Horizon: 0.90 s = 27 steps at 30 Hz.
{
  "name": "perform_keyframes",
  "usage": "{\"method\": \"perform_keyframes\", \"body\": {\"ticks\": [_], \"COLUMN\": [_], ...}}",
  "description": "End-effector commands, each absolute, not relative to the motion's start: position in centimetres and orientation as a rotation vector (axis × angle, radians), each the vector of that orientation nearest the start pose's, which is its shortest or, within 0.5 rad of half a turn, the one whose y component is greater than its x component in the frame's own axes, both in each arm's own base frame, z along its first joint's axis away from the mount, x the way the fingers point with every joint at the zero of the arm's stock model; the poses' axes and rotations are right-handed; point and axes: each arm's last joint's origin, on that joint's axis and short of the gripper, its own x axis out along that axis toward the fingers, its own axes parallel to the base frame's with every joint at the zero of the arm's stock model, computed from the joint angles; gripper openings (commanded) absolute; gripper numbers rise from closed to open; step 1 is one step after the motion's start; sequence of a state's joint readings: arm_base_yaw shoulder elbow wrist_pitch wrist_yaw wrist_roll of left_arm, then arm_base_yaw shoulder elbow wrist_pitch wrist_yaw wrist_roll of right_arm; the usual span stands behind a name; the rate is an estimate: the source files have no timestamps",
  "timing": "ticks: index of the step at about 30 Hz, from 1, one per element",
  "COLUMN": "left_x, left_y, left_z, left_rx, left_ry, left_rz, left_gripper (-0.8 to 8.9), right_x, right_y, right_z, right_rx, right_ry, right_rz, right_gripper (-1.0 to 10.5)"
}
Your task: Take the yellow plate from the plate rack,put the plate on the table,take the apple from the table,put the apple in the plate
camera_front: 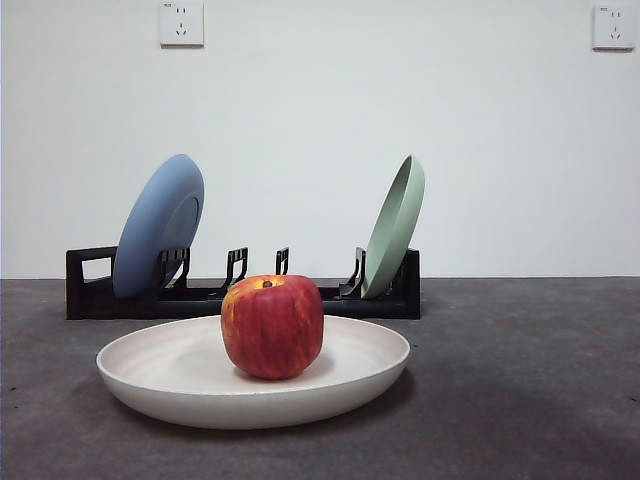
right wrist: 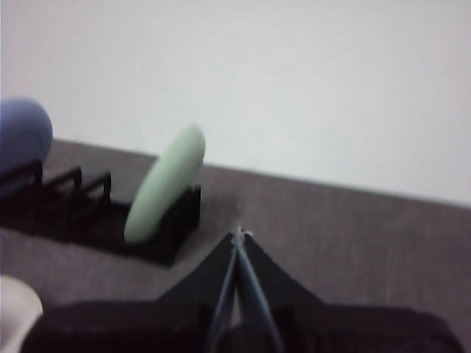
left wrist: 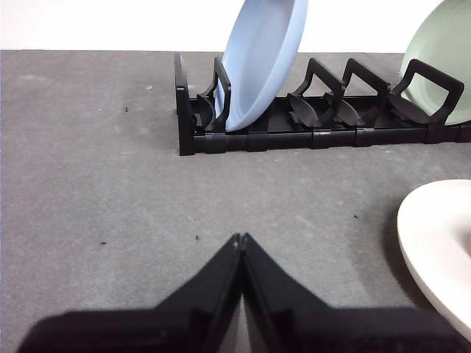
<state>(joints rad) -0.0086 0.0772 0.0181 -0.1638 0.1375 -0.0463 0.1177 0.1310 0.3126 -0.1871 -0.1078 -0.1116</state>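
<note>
While the apple (camera_front: pixel 272 327) sits upright in the middle of the plate (camera_front: pixel 160 372), we see this plate lying flat on the tabletop (camera_front: pixel 520 380), just in front of the rack (camera_front: pixel 90 295). Behind it, the rack carries a blue plate (camera_front: pixel 158 225) near the end with the loop handle and a green plate (camera_front: pixel 394 226) at the other end; both stand tilted in their slots. Between them the dividers hold nothing. On the wall, two sockets (camera_front: pixel 181 22) are high above the scene.

Our left pincer (left wrist: pixel 241 237) is closed, tips touching, and holds nothing; it hangs over bare tabletop, near the blue plate's end of the rack, with the plate's rim at the side of its view. Our right pincer (right wrist: pixel 238 232) is also closed and holds nothing; its view is blurred, and it is beside the green plate's end of the rack. Neither pincer shows in the front view.

Wide bare tabletop lies on both sides of the plate and in front of it. Only a narrow strip separates the plate's far rim from the rack.
</note>
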Motion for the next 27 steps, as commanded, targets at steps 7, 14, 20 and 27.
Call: {"method": "perform_keyframes", "body": {"ticks": [7,14,20,27], "left_x": [9.9,9.9,9.9,9.9], "left_y": [-0.5,-0.5,-0.5,-0.5], "left_z": [14.5,14.5,14.5,14.5], "left_rx": [-0.066,-0.066,-0.066,-0.066], "left_ry": [0.234,0.233,0.234,0.234], "left_rz": [-0.136,-0.136,-0.136,-0.136], "left_gripper": [-0.03,-0.03,-0.03,-0.03], "right_x": [9.1,9.5,9.5,9.5], "right_y": [1.3,1.3,1.3,1.3], "right_z": [17.6,15.2,15.1,15.1], "right_rx": [0.006,0.032,0.057,0.056], "right_ry": [0.09,0.163,0.175,0.176], "right_rz": [0.194,0.191,0.189,0.187], "right_gripper": [0.0,0.0,0.0,0.0]}}
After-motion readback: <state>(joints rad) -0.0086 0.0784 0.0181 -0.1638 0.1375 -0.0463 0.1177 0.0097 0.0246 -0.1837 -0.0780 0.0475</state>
